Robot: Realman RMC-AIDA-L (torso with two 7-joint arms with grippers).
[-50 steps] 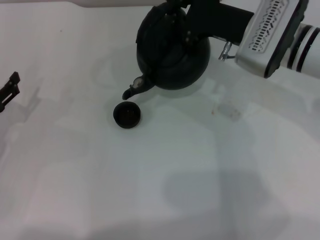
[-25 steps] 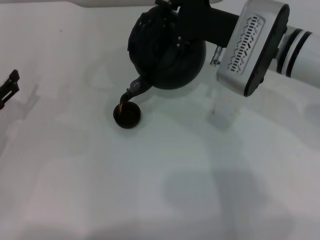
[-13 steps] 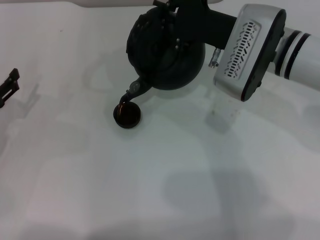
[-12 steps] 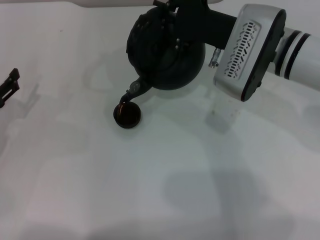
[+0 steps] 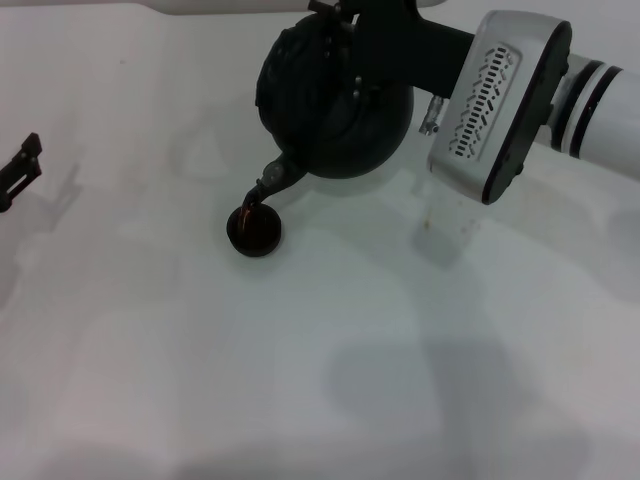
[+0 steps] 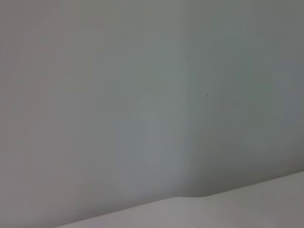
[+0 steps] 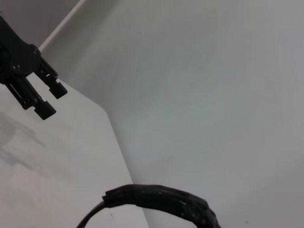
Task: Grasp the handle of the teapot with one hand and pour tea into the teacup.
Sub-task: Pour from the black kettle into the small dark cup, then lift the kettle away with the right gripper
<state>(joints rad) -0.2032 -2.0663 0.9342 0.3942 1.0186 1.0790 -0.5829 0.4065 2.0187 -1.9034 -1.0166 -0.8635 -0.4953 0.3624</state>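
Pouring: tea is running from the teapot [image 5: 335,100] into the teacup [image 5: 253,230]; two seconds ago the pot was more level and its spout was dry.
Teapot: held off the bench [image 5: 300,380] at the far middle of the scene, tipped toward the near left, a little farther left than before.
Spout: its tip [image 5: 262,187] hangs just above the cup's far rim, with a thin brown stream between them.
Teacup: stands where it stood, now showing a reddish-brown glint inside.
Handle: the black ribbed hoop [image 7: 161,199] shows in the right wrist view; in the head view the arm covers it.
Right tool: [image 5: 360,45] sits over the pot's top, apparently clamped on the handle since the pot hangs from it.
Left tool: [image 5: 20,172] parked at the far left edge, well apart; it is parted wide.
Meaning: the pour seems well under way; how full the cup is cannot be judged.
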